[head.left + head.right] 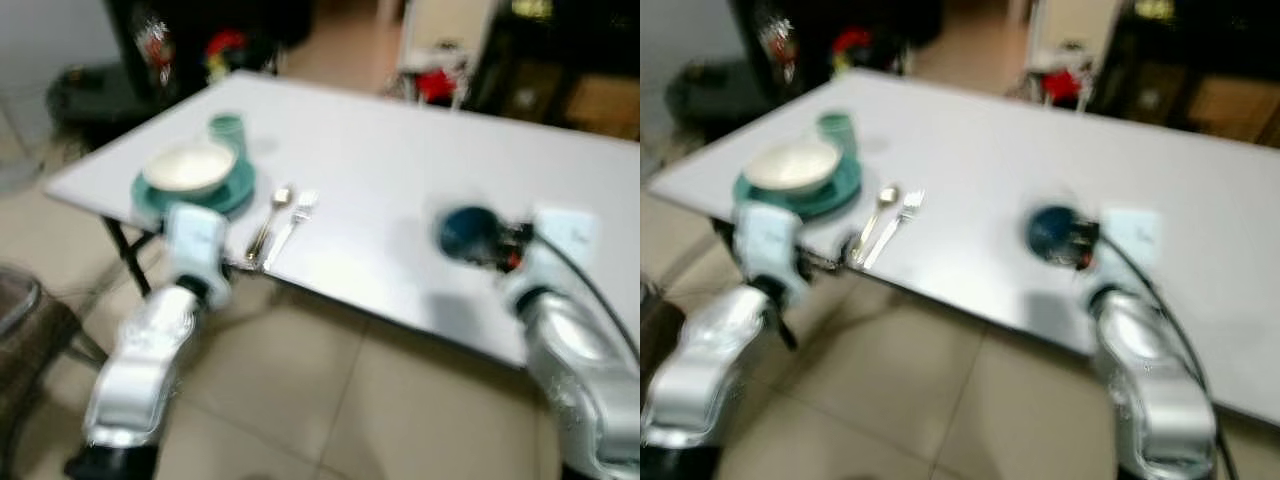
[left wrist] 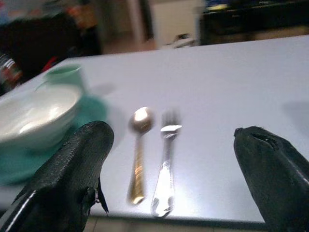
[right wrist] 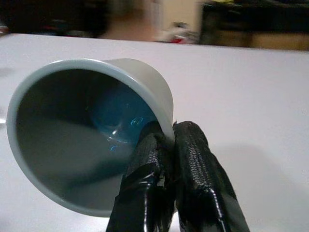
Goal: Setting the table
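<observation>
Carrying a blue cup [image 3: 91, 130], pinched by its rim in right gripper [image 3: 166, 140]; left gripper [image 2: 169, 159] spread wide before fork [image 2: 164, 169]. Next: setting cup upright.

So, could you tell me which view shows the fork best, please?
The left wrist view: the fork lies close and fairly sharp beside the spoon, between the open left gripper's fingers. Both eye views show it small and blurred near the table's edge.

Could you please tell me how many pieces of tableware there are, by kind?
Cups: 2, green cup and blue cup held tilted in the right claw
Bowl: 1
Plate: 1
Spoon: 1
Fork: 1
Total: 6
</observation>
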`<state>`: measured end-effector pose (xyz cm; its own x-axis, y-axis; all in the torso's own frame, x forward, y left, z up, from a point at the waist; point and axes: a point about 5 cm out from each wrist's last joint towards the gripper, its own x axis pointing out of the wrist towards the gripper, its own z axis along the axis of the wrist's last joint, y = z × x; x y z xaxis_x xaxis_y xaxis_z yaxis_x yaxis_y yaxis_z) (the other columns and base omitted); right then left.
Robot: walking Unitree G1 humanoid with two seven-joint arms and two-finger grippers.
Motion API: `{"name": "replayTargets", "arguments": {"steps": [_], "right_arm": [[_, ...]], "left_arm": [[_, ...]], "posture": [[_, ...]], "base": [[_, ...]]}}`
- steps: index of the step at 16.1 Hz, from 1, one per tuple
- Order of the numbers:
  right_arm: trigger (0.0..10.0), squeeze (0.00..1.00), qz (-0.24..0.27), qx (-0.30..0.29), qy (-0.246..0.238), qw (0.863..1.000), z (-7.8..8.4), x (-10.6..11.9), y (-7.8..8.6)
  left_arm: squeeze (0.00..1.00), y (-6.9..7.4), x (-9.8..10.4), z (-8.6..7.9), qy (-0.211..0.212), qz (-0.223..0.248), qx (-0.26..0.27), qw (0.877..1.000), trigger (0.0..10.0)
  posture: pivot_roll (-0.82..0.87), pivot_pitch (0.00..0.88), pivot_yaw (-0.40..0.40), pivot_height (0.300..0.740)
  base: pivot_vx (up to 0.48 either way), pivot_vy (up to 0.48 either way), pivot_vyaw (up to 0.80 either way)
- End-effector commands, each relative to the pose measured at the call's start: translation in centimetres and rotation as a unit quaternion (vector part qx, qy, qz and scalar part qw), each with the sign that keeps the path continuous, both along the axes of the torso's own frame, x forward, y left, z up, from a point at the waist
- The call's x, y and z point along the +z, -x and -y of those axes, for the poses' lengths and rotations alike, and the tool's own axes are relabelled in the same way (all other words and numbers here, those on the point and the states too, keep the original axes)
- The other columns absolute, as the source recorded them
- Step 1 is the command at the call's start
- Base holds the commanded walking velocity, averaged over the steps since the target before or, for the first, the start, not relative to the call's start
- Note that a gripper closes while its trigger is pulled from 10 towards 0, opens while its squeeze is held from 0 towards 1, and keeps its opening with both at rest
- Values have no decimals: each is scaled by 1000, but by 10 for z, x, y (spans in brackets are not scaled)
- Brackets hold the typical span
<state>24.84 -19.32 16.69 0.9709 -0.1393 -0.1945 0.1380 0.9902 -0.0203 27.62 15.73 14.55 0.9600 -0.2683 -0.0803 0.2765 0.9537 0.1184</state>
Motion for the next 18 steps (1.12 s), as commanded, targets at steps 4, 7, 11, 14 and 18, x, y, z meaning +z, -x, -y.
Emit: {"name": "replayTargets", "arguments": {"steps": [4, 7, 11, 14, 18], "right_arm": [[10000, 0, 20, 14, -6, 1000, -9, 9, -2], [10000, 0, 20, 21, -4, 1000, -9, 9, -3], [10000, 0, 18, 64, -9, 998, -12, 13, -9], [10000, 0, 10, 109, -7, 994, -19, 16, -20], [10000, 0, 12, 132, 11, 991, -25, 18, -27]], "left_arm": [[0, -7, 7, -8, 3, 1, 17, 1000, 10000], [0, -7, 7, -10, 3, 7, 20, 1000, 10000], [0, -1, 5, -13, 9, 9, 28, 1000, 10000], [0, 1, 5, -8, 28, 12, 22, 999, 10000], [0, 3, 4, -6, 30, 11, 21, 999, 10000]], "posture": [[53, 0, 50, 740], [51, 0, 55, 740], [49, 0, 47, 740], [55, 0, 25, 740], [66, 0, 4, 740]], "base": [[0, -120, -800], [0, 320, -800], [0, 0, -159], [95, 0, 0], [297, 0, 0]]}}
